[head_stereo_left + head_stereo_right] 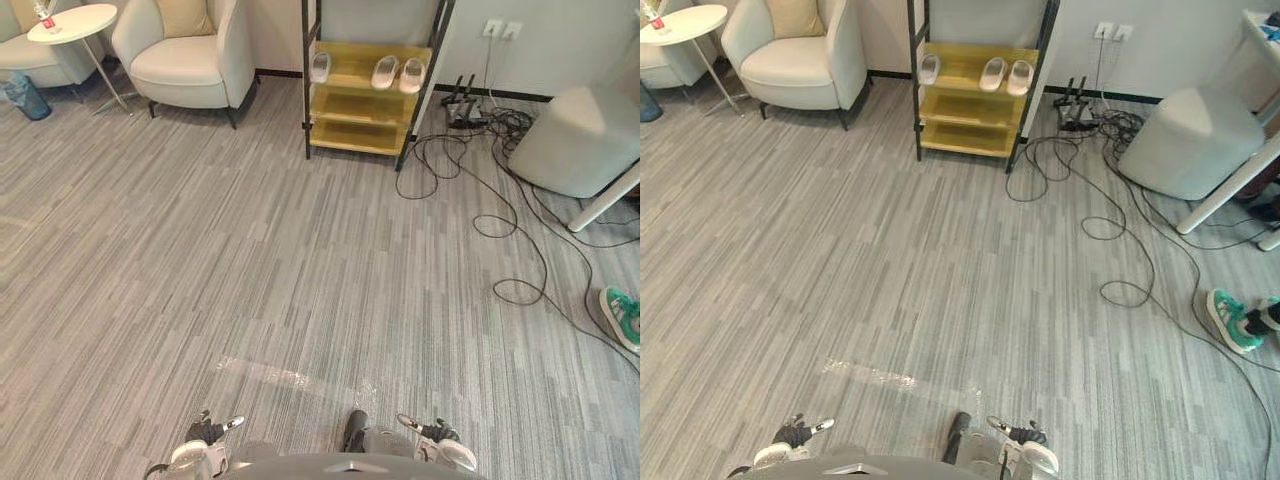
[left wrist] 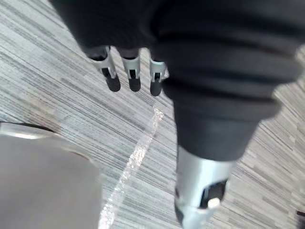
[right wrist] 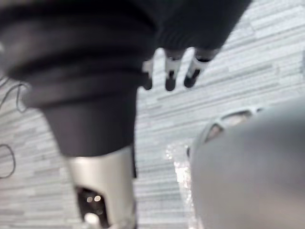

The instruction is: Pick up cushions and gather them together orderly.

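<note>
Cushion [image 1: 185,15]: you will find one tan cushion standing against the backrest of the pale armchair [image 1: 190,60], on its seat and well away from both hands. To the left of the armchair stands a round white side table [image 1: 72,22]; whether the seat beyond that table carries a further cushion cannot be read. To the right of the armchair stands a yellow shelf unit [image 1: 365,95] with pale slippers [image 1: 398,73] on its top board. Further right again you will see a grey pouf [image 1: 580,140], and a person's green shoe [image 1: 622,315] on the floor. The left hand [image 1: 205,432] hangs low, far in front of the armchair; its wrist view shows the fingers [image 2: 133,76] straight and slack, holding nothing. The right hand [image 1: 438,433] hangs level with it, further to the right, with its fingers [image 3: 170,76] likewise straight and empty. Judge progress with caution: no group of cushions is in sight. The lone cushion on the armchair fits either one awaiting collection or one already set in its place.
</note>
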